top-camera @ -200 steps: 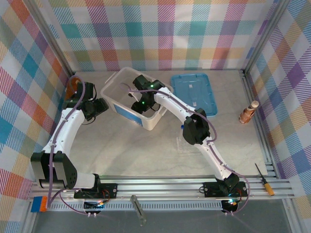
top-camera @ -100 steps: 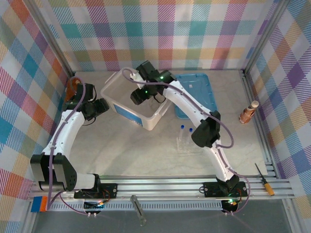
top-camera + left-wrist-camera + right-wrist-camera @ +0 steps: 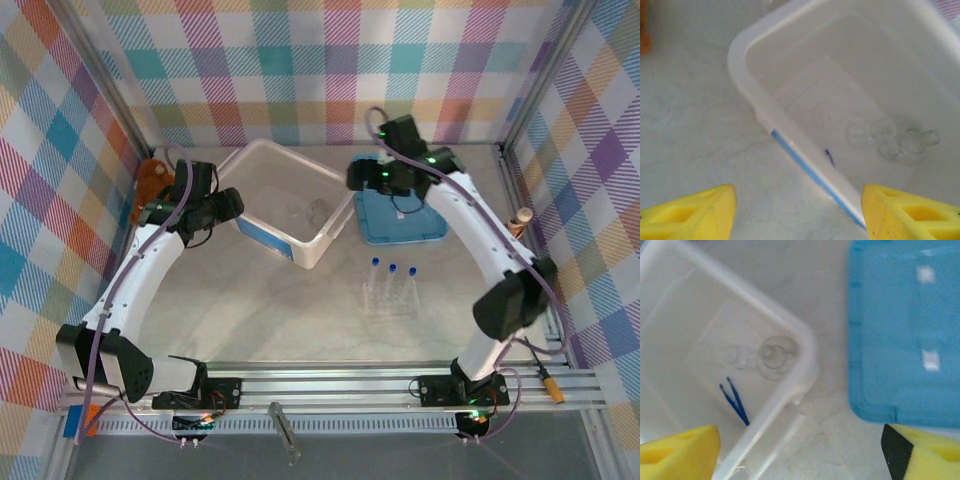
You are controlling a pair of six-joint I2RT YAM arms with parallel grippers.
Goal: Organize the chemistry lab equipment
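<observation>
Top external view: three blue-capped test tubes (image 3: 391, 280) stand upright in the clear rack (image 3: 390, 302) on the counter (image 3: 270, 305), apart from the white bin (image 3: 310, 248); right wrist view: glassware (image 3: 776, 354) and tweezers (image 3: 735, 402) lie inside that bin, beside the blue lid (image 3: 900, 340); left fingers (image 3: 690, 215) and right fingers (image 3: 680, 450) spread open, empty.

Walls (image 3: 330, 60): plaid cloth in many colours, on three sides.
Desk (image 3: 290, 320): pale, marbled grey-white, evenly lit.
Near edge: aluminium rail (image 3: 340, 385).
</observation>
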